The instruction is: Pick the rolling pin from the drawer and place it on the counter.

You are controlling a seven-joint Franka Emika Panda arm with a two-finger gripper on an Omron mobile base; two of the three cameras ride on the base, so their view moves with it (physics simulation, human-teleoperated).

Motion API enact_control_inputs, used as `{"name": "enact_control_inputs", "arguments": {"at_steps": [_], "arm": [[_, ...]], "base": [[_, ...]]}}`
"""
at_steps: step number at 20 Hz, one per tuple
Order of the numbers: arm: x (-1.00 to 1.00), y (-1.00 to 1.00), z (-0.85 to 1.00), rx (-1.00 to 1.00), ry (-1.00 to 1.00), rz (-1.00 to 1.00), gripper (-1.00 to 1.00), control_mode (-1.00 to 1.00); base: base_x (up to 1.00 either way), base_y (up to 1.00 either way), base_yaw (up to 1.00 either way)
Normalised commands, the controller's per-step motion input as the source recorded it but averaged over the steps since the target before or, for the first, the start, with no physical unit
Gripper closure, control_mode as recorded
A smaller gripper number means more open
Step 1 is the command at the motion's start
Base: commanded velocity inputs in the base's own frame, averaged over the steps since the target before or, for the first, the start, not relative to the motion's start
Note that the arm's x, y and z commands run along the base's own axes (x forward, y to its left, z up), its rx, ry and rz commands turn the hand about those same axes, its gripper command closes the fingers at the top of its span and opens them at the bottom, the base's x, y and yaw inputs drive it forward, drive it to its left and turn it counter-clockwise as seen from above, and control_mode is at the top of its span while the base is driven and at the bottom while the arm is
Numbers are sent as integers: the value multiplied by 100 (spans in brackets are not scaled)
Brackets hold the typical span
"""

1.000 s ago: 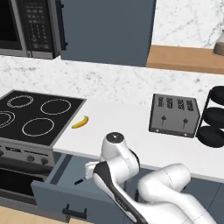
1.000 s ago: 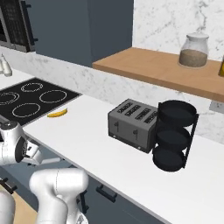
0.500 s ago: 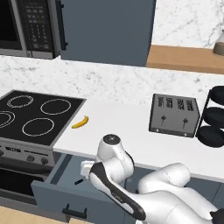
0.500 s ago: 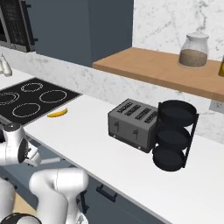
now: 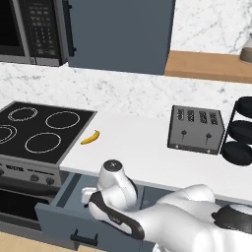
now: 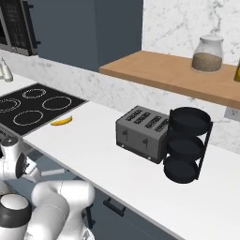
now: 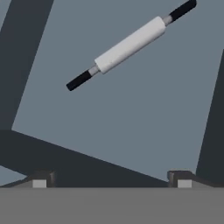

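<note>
The rolling pin [image 7: 130, 43], a white rod with black handle tips, lies slantwise on the floor of the open slate-blue drawer [image 7: 131, 118]. My gripper [image 7: 111, 180] is open and hangs above the drawer floor. Its fingertips [image 7: 39, 181] stand wide apart with nothing between them, and the pin lies well ahead of them, untouched. From the left base view my hand [image 5: 114, 183] dips into the drawer [image 5: 59, 216] below the white counter [image 5: 133, 147]. The drawer's front panel carries a black bar handle [image 5: 86, 239]. The counter [image 6: 98, 154] runs along the wall.
A yellow banana [image 5: 90, 138] lies on the counter beside the black stovetop [image 5: 39, 130]. Further right are a grey toaster [image 5: 194, 129] and a black tiered rack [image 6: 186, 143]. A wooden shelf [image 6: 173, 77] with a jar hangs above; the oven front [image 5: 19, 197] sits left of the drawer.
My hand has sunk lower and a little to the left, down into the open drawer. The banana, toaster and drawer have stayed put.
</note>
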Motion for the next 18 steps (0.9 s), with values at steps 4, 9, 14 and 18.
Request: {"name": "enact_control_inputs", "arguments": {"at_steps": [4,9,14,18], "arm": [[-8,17,-58,0,20,0,-100,-100],[-75,27,-36,0,18,0,-100,-100],[-100,50,-29,0,3,2,-100,-100],[-96,23,-6,0,-15,1,-100,-100]], "base": [[0,0,0],[0,0,0],[0,0,0],[0,0,0]]}}
